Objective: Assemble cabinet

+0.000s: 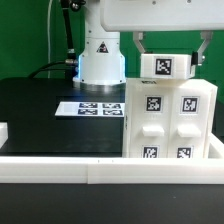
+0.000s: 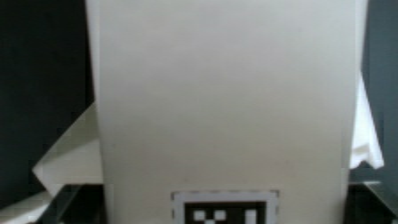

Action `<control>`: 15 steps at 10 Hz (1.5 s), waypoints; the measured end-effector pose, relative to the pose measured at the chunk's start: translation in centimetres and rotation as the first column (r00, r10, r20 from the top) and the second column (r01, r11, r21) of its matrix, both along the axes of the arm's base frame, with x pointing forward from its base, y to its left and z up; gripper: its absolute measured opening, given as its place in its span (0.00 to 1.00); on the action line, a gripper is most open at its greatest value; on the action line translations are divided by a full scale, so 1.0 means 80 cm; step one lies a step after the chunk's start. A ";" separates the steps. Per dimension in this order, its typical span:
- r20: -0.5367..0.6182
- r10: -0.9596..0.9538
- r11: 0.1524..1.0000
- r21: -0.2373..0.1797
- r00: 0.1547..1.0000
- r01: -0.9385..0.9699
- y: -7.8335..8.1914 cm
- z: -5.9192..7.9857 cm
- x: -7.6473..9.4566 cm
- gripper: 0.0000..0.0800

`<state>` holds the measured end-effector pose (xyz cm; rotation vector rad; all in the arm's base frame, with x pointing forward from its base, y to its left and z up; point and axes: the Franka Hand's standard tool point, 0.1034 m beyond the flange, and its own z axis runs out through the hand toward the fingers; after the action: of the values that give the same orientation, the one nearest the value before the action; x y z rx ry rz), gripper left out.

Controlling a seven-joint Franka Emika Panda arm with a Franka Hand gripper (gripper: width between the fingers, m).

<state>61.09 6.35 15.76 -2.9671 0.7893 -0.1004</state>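
Note:
The cabinet (image 1: 170,120) is a large white box with several square tags, standing at the exterior view's right just behind the front rail. A smaller white tagged block (image 1: 167,66) sits on its top. My gripper (image 1: 170,50) comes down from above with one finger on each side of this block, the jaws closed against its sides. In the wrist view the block's white face (image 2: 214,100) fills most of the picture, with a tag (image 2: 226,208) near my gripper (image 2: 214,205) and dark fingers (image 2: 57,200) at both edges.
The marker board (image 1: 98,108) lies flat on the black table (image 1: 40,110) in front of the robot's white base (image 1: 100,55). A white rail (image 1: 100,168) runs along the front edge. A small white part (image 1: 3,130) shows at the exterior view's left edge.

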 end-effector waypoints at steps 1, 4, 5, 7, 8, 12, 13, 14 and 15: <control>0.013 -0.098 0.995 0.013 0.995 0.098 0.002 0.000 0.000 0.70; -0.002 -0.298 0.953 0.051 0.954 0.298 0.004 0.000 0.001 0.70; -0.013 -0.379 0.923 0.065 0.925 0.379 0.005 0.000 0.001 0.70; -0.036 -0.505 0.858 0.085 0.862 0.506 0.007 -0.001 0.001 0.70; -0.053 -0.581 0.806 0.097 0.812 0.584 0.008 -0.001 0.001 0.70; -0.098 -0.743 0.651 0.117 0.661 0.750 0.013 -0.001 0.003 0.70; -0.112 -0.786 0.597 0.120 0.608 0.793 0.014 -0.001 0.003 0.70; -0.126 -0.813 0.556 0.122 0.569 0.822 0.017 -0.001 0.003 0.82; -0.129 -0.815 0.552 0.122 0.565 0.825 0.018 -0.001 0.002 0.82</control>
<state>61.28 7.82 15.64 -2.1657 2.0205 0.0127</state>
